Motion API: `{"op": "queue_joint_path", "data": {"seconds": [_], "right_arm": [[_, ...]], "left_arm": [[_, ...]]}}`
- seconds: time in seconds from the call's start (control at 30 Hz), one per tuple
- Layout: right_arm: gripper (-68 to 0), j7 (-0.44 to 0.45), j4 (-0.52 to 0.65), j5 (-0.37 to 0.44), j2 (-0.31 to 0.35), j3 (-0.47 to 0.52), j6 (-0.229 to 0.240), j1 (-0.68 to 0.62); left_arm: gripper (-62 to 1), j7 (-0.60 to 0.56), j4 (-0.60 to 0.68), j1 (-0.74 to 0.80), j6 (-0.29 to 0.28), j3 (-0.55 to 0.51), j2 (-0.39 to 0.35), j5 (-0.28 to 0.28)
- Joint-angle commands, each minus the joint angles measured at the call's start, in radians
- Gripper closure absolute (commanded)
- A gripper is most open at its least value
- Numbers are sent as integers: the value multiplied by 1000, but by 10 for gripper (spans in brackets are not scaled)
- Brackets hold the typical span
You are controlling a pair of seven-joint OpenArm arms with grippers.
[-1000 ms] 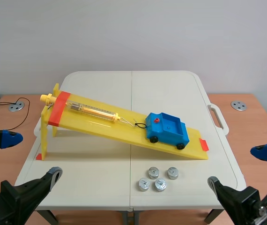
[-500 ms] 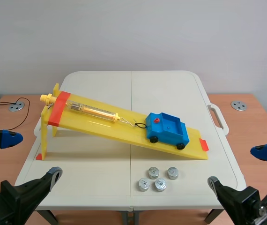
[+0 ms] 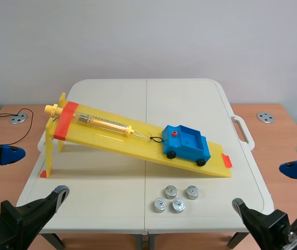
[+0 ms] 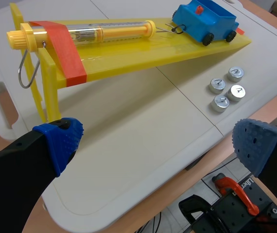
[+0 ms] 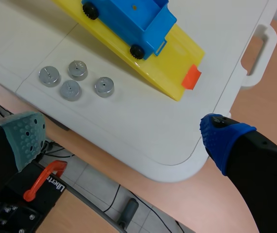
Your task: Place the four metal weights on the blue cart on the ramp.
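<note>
Blue plastic cart with black wheels (image 3: 186, 143): is seen parked on the lower part of the slope, well short of the lower tip. A small red knob is carried on its upper end, where a black hook is joined to the wire of the spring scale.
Four round silver metal weights (image 3: 177, 203): are laid upright in a tight two-by-two cluster on the desk. They lie nearer the robot than the ramp's lower end and are apart from the cart.
Yellow plastic ramp (image 3: 112, 136): is propped on a yellow stand at its high end and slopes down to the desk. An orange-red tape band is wrapped across the high end, and a small orange-red mark is seen at the low tip.
Clear tubular spring scale with yellow core (image 3: 104, 124): is laid along the upper slope and is held under the tape band.
White folding desk (image 3: 190, 99): the ramp and the weights are carried on it.
Left gripper (image 4: 158, 143): is held low off the desk's near left corner. Its blue-padded fingers are spread wide, and nothing is gripped.
Right gripper (image 5: 124, 135): is held low off the desk's near right corner. Its fingers are spread wide, one pad grey-green and one blue, and nothing is gripped. The weights are seen ahead of it.
</note>
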Motion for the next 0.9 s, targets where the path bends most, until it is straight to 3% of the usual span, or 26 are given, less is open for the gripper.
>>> {"op": "queue_joint_path", "data": {"seconds": [0.0,0.63,0.87], "right_arm": [[-659,117,56,23,43,35,-26,12],[-659,90,54,23,41,34,-25,54],[-659,-6,54,24,-2,31,-7,112]], "left_arm": [[-623,-152,72,21,-16,-16,5,-80],[-623,-50,72,-12,-17,-16,8,-80],[-619,-23,72,-12,-17,-16,27,-76]]}}
